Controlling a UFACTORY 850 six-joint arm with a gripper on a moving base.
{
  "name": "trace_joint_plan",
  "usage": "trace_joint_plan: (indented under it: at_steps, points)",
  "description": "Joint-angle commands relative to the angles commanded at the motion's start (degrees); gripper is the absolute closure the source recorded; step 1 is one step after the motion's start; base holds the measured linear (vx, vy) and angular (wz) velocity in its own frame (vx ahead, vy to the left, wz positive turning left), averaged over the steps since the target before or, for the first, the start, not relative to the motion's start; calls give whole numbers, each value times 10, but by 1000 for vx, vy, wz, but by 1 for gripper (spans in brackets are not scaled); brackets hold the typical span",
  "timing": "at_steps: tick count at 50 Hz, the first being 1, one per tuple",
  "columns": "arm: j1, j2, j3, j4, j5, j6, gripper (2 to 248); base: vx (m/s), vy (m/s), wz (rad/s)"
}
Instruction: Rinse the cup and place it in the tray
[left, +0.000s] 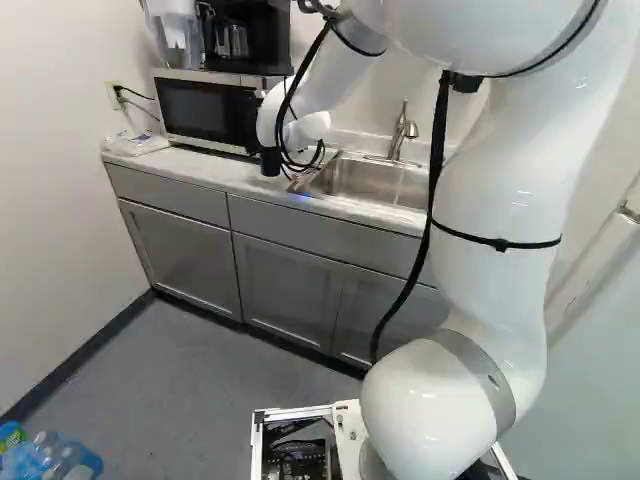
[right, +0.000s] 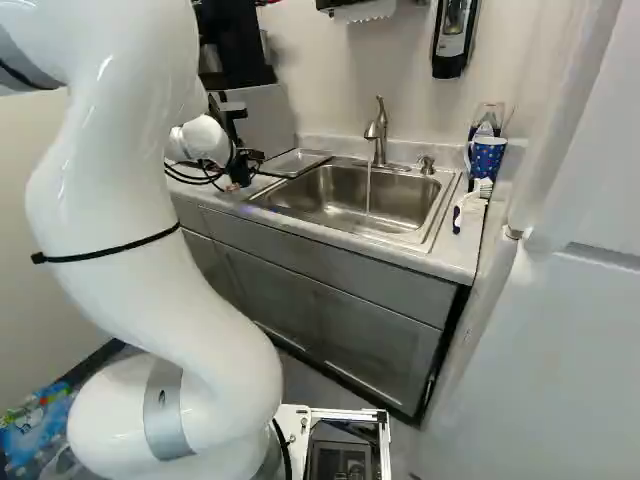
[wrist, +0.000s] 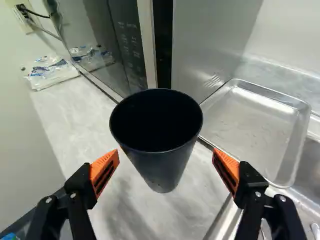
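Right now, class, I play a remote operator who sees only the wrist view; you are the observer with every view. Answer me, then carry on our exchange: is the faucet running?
Observer: Yes, the right base view shows water falling from the faucet into the sink.
Operator: My open gripper frames the black cup without touching it. Is another cup near the sink?
Observer: Yes, a blue patterned mug stands upright past the sink, at the right of the right base view.
Operator: Anything beside that mug?
Observer: A brush lies nearer the counter's front edge.
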Motion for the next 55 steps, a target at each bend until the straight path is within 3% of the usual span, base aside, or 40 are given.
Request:
trace_joint_plan:
  at_steps: [32,55]
  points:
    - [0,-12,2,13,78,0,3,0,0,0]
    - [0,-28,5,14,81,0,3,0,0,0]
